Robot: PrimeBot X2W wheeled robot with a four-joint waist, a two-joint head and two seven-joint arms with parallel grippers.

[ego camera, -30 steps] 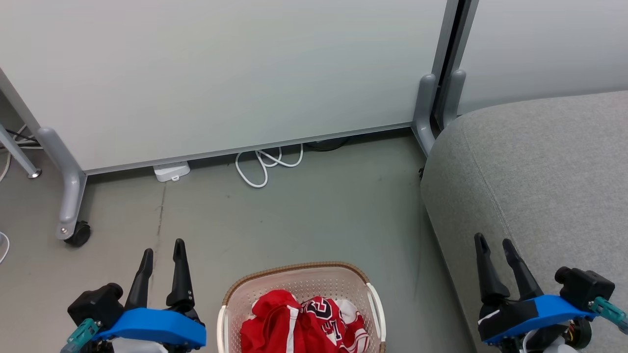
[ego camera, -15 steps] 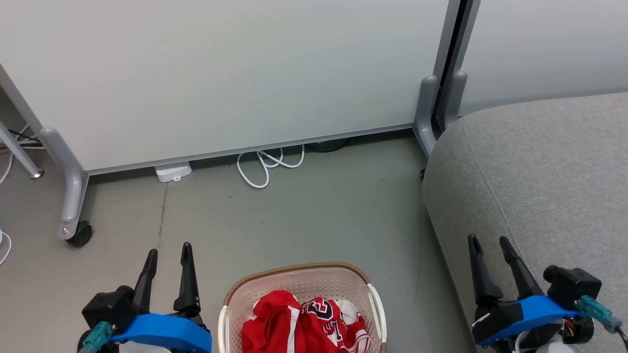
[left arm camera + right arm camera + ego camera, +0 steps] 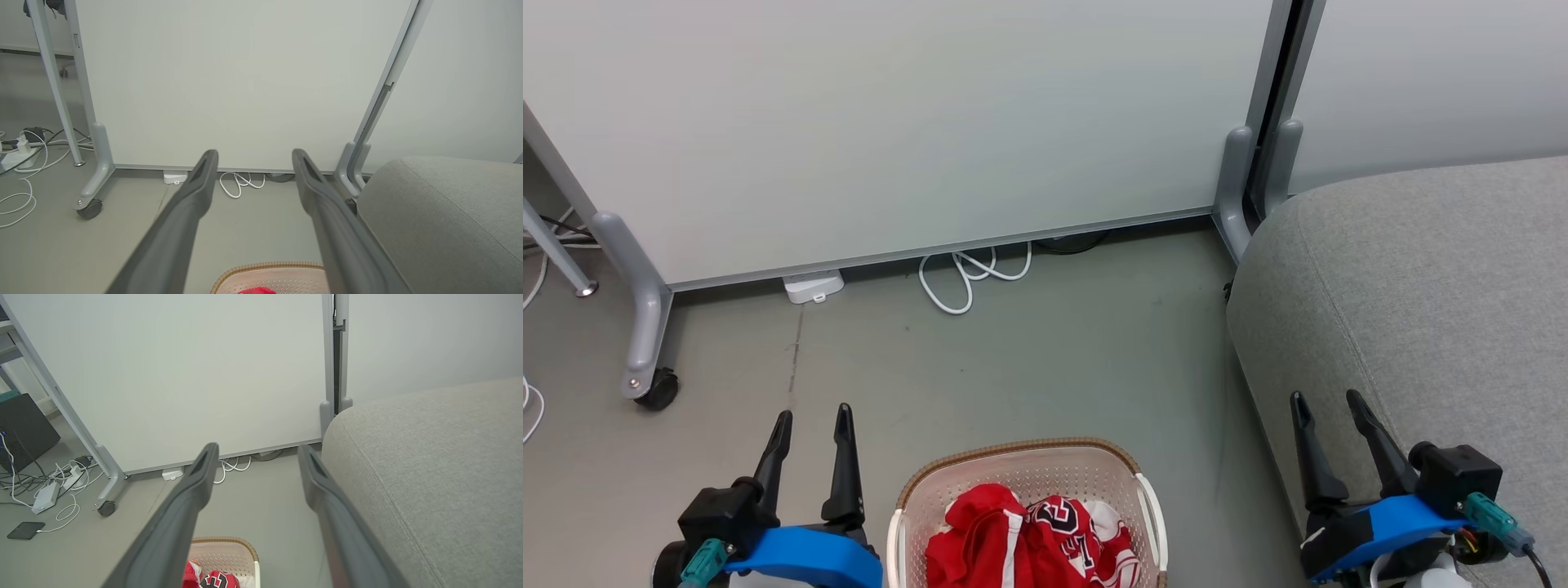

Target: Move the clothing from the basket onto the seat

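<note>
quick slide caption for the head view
Left gripper and right gripper open, flanking the basket of red clothing on the floor; grey seat at right.

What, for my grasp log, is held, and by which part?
Nothing: left gripper and right gripper stand open, empty; red jersey clothing lies in the cream perforated plastic basket.

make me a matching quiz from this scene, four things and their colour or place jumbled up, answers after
1 clothing
2 basket
3 seat
4 white cable

A grey, right of the basket
B coiled at the foot of the panel
C red, heaped inside the basket
D cream with brown rim, on the floor

Pairs: 1-C, 2-D, 3-A, 4-B
</note>
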